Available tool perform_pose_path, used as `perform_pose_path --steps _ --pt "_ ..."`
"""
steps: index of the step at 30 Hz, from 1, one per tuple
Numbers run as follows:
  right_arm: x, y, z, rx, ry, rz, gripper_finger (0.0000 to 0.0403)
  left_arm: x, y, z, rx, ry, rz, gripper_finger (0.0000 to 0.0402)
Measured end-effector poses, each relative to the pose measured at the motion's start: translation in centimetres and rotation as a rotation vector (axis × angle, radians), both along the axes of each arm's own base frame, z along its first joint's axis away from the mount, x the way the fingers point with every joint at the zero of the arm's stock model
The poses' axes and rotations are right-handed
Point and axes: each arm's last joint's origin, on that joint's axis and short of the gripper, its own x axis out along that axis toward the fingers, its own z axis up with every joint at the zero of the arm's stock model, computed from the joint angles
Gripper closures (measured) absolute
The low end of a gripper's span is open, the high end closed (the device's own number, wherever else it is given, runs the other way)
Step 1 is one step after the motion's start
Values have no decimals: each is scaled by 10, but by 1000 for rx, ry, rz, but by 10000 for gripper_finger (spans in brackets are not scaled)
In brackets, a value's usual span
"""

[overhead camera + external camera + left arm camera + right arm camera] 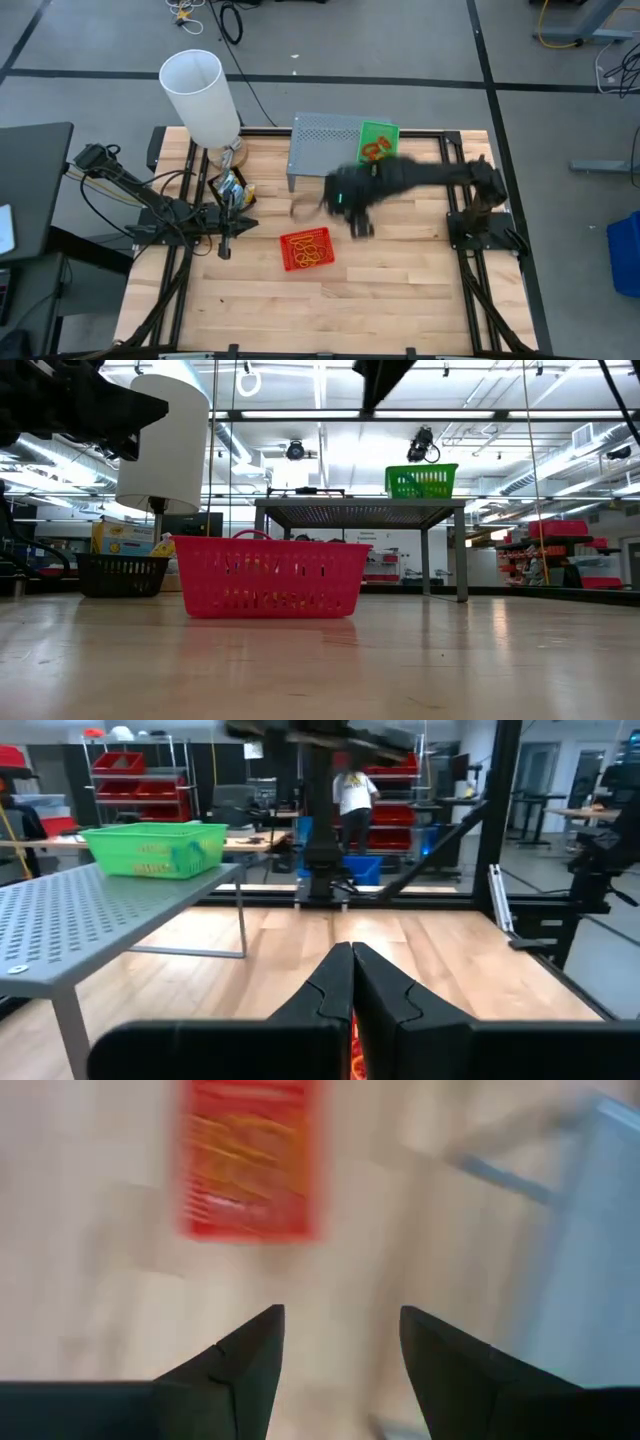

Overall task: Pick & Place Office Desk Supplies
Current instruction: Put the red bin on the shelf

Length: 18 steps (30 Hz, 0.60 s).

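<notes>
Butcher-block table [400, 300]; red tray [305, 249] centre; right end effector [340, 1345] spread above; left end effector [352, 982] closed.

A tall white cylindrical lampshade [201, 95] stands upright near the far left corner of the wooden counter [400, 290]. A grey perforated metal stand [325, 145] is at the far middle. In the room behind, a person [354, 792] stands before red shelves [125, 775].

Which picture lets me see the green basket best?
The high view: the green mesh tray sits on the grey stand, contents visible. The low and left wrist views show only its side; the right wrist view misses it.
</notes>
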Motion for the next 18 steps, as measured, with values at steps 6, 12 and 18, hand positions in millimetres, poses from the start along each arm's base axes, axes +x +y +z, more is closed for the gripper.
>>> perform_pose_path --steps 6,12,18 --pt "8 62 -63 32 8 168 228 0 0 0 0 -1 0 396" --pt "3 68 -127 37 57 131 385 0 0 0 -1 -1 5 396" --pt "9 64 -151 82 -49 67 398 0 0 0 -3 -1 7 396"
